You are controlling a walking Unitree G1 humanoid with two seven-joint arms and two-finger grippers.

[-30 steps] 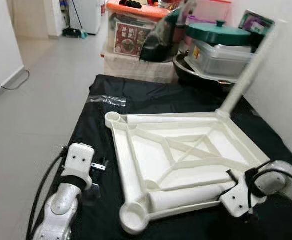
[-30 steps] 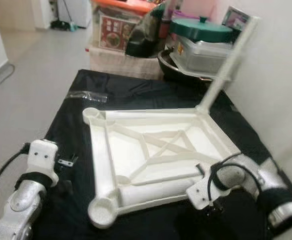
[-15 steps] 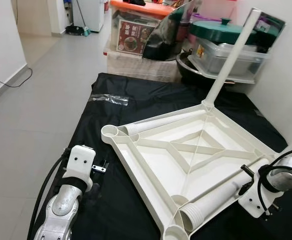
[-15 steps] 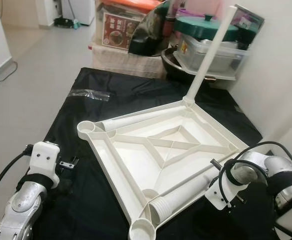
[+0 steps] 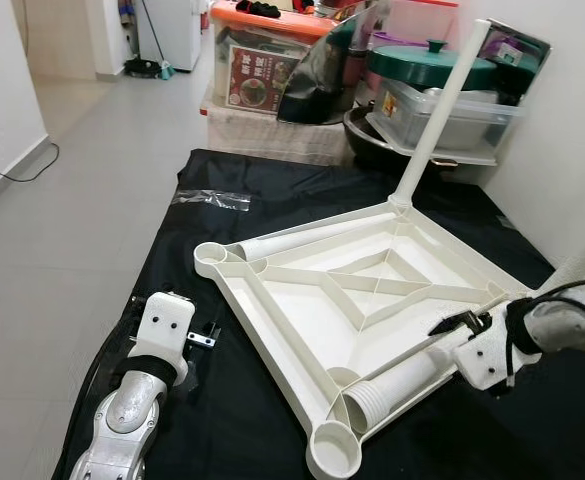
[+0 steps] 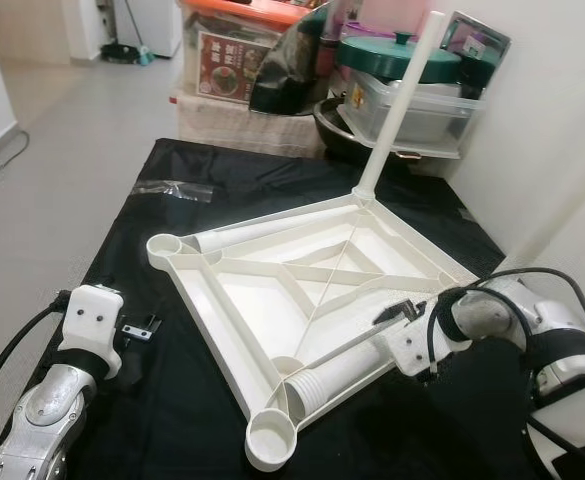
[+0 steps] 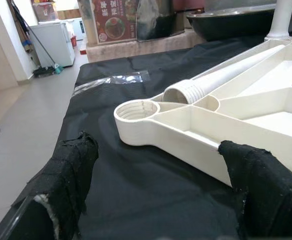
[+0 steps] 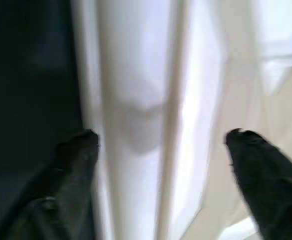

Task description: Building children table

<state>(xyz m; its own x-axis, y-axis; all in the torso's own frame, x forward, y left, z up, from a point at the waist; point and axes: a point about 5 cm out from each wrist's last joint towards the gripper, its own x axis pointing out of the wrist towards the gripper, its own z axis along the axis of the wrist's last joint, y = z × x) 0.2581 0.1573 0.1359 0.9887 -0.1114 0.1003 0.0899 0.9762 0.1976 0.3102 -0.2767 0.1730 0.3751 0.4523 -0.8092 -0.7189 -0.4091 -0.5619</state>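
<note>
Black cloth (image 5: pixel 272 190) covers the work surface, with pale floor tiles (image 5: pixel 82 170) to the robot's left and stacked plastic boxes and a green-lidded pot (image 5: pixel 432 65) behind. Upside down on it lies the white tabletop (image 5: pixel 352 300), one leg (image 5: pixel 437 110) upright at its far corner and a loose leg (image 5: pixel 402 380) along its near right edge. The right gripper (image 8: pixel 160 145) straddles that edge with fingers spread; the left gripper (image 7: pixel 160 165) hovers wide open near the left corner socket (image 7: pixel 138 107).
</note>
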